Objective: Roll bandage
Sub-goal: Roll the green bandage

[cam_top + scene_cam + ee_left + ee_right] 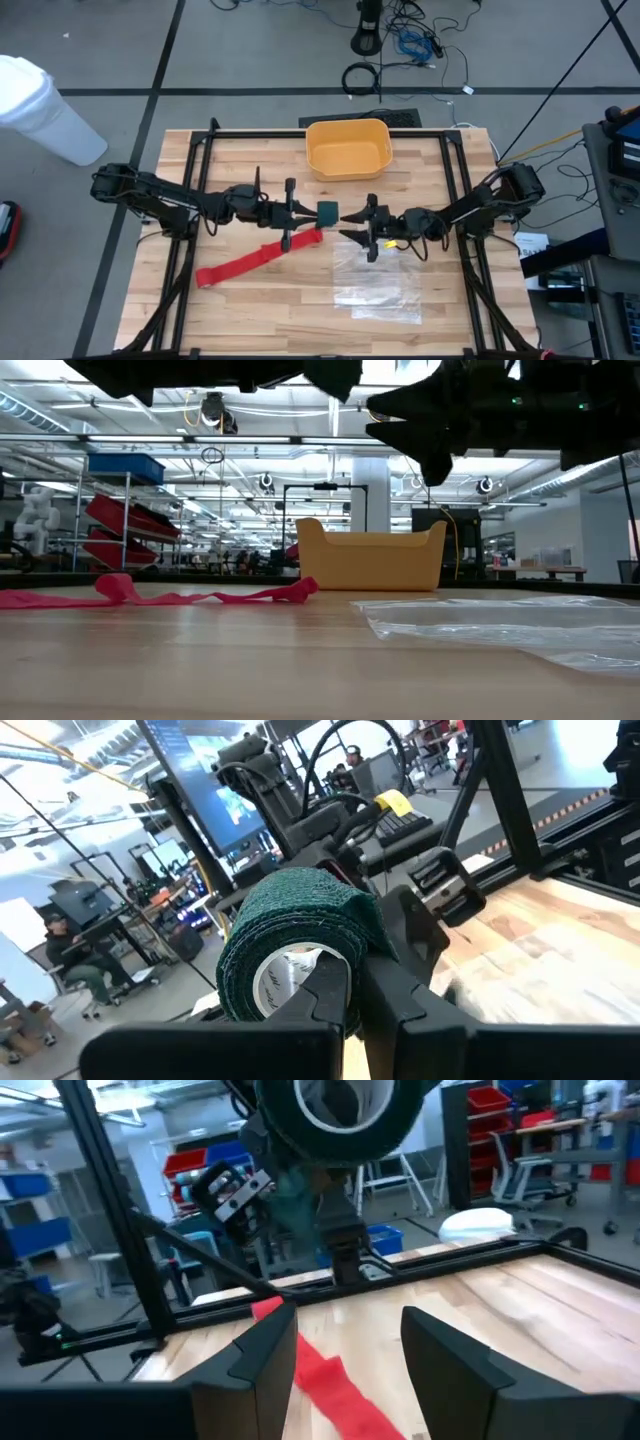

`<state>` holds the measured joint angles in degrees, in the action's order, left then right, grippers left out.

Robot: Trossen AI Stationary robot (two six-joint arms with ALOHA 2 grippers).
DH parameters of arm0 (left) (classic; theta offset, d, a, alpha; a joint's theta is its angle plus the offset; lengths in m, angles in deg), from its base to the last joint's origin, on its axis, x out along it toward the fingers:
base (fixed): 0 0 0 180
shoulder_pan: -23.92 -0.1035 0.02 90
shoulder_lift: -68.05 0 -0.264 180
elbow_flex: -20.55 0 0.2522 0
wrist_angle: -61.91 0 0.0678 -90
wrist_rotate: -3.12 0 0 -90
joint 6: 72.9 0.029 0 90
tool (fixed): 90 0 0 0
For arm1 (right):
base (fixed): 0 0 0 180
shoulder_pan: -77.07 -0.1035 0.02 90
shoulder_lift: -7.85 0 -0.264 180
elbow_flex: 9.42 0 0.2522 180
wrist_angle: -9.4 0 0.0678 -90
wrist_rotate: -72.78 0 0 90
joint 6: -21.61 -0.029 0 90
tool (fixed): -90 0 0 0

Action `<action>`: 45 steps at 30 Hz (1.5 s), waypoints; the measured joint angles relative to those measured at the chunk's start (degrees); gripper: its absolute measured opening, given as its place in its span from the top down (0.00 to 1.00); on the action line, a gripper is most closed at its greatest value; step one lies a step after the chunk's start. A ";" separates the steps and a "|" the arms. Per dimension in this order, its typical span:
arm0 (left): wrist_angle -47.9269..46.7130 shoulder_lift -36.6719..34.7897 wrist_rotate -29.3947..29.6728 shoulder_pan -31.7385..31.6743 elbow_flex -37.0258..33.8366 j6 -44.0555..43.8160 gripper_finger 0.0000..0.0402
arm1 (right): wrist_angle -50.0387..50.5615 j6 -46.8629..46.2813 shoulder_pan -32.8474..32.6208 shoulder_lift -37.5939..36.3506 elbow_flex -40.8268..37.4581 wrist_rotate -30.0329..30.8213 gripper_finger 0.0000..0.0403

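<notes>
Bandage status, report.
Left end effector shut on green roll. Right end effector open, facing it. Red bandage unrolled on table. Nothing obstructing.

Table (250,310) centre: tape roll (328,211), raised in left gripper (312,213). Right gripper (350,216) at its 3 o'clock. Bin (347,146) at 12. Bandage (258,258) toward 8, plastic bag (380,285) toward 5.

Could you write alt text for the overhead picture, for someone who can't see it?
Two dark robot arms meet over a wooden table: the left gripper is shut on a dark green roll of bandage, the open right gripper facing it. A bright red fabric strip, clear plastic bag and yellow bin lie around them.
</notes>
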<state>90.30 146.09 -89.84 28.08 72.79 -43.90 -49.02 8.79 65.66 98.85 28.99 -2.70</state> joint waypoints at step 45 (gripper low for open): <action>-1.21 0.02 0.28 4.02 -0.02 0.44 0.97 | 1.36 4.06 1.11 0.70 6.46 -11.91 0.96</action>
<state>89.10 146.11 -89.56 32.10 72.76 -43.47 -47.67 12.86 66.77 99.55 35.45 -14.62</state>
